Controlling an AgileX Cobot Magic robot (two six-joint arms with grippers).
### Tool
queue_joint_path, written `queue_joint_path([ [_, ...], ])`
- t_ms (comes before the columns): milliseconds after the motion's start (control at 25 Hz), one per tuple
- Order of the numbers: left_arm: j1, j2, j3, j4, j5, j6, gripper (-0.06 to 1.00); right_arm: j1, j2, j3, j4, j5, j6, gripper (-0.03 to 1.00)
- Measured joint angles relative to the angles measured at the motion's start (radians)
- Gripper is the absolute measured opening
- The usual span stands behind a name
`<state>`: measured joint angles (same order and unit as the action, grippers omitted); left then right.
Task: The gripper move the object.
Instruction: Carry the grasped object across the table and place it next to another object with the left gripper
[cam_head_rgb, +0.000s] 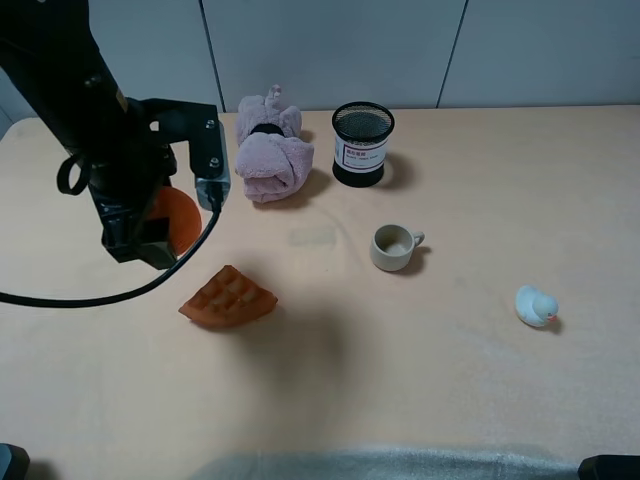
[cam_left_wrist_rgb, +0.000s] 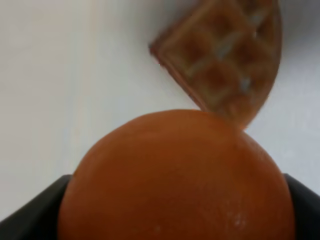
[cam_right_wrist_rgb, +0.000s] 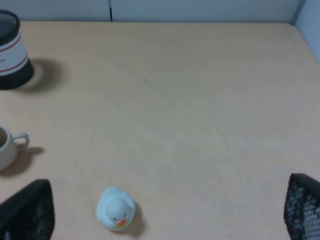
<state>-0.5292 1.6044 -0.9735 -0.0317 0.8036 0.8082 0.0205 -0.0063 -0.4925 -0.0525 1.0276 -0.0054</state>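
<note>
The round orange fruit (cam_head_rgb: 172, 217) sits between the fingers of my left gripper (cam_head_rgb: 150, 232), held above the table at the left. In the left wrist view the fruit (cam_left_wrist_rgb: 175, 182) fills the lower picture, with black fingers (cam_left_wrist_rgb: 35, 212) at both sides. The left gripper is shut on it. My right gripper (cam_right_wrist_rgb: 165, 212) is open and empty, its black fingertips (cam_right_wrist_rgb: 27, 212) showing at the picture's lower corners above the table's right part. The right arm is out of the exterior view.
An orange-brown waffle wedge (cam_head_rgb: 228, 297) lies just right of and nearer than the fruit. A pink cloth (cam_head_rgb: 268, 150) and a black mesh pot (cam_head_rgb: 361, 143) stand at the back. A small beige cup (cam_head_rgb: 394, 247) is mid-table. A pale blue toy duck (cam_head_rgb: 535, 306) is at the right.
</note>
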Motion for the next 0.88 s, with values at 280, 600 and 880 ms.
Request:
queue_joint_path([
  [280, -0.109, 0.0, -0.056, 0.105, 0.0, -0.194, 0.74, 0.0, 0.0, 0.0, 0.0, 0.0, 0.0, 0.69],
  [600, -0.177, 0.0, -0.095, 0.115, -0.004, -0.292, 0.74, 0.0, 0.0, 0.0, 0.0, 0.0, 0.0, 0.69],
  [880, -0.231, 0.02, -0.14, 0.117, 0.015, -0.361, 0.74, 0.0, 0.0, 0.0, 0.0, 0.0, 0.0, 0.69],
])
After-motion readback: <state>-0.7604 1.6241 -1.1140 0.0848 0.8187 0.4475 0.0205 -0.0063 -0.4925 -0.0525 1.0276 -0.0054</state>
